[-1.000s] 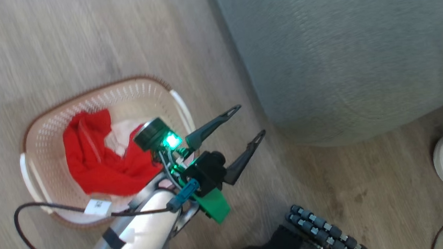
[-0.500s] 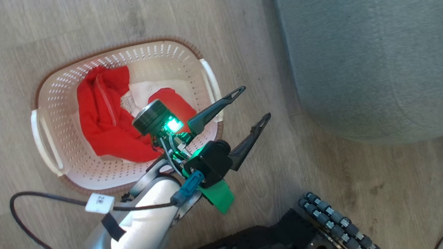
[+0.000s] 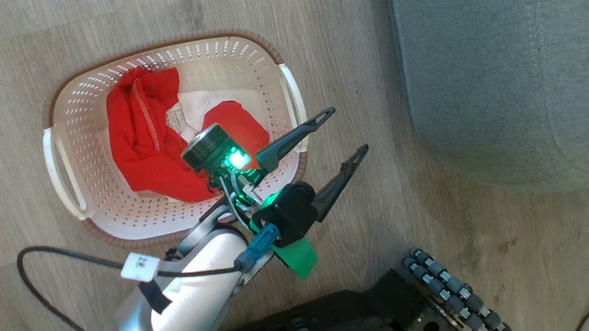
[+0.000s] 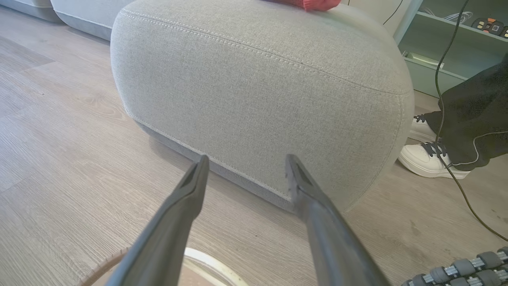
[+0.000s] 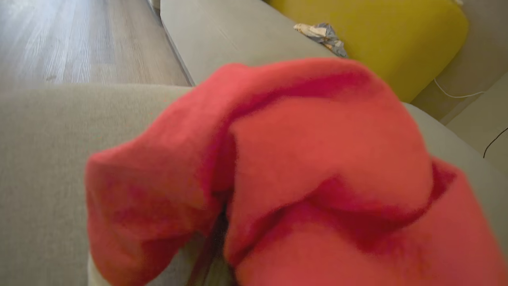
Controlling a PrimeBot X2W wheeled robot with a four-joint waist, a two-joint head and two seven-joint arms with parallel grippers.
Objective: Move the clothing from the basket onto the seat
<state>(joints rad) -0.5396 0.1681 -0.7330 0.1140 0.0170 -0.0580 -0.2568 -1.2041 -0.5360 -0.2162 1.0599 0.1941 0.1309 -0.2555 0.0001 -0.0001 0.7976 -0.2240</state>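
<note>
The cream basket stands on the wood floor with bright red clothing bunched inside it. My left gripper hangs open and empty over the basket's right handle, fingers pointing toward the grey-green seat. In the left wrist view the same gripper faces the seat's side, and red clothing shows on the seat's top. In the right wrist view, red clothing drapes over my right gripper just above the seat. It hides the fingers, which are shut on it.
A person's white shoe and dark trouser leg stand beside the seat's far corner, with a black cable trailing there. My base with its grey rollers sits at the lower right. A yellow cushion lies beyond the seat.
The head camera has swung, so basket and seat have shifted in the picture. My left gripper stays open by the basket's right handle, and the basket's clothing lies as before.
</note>
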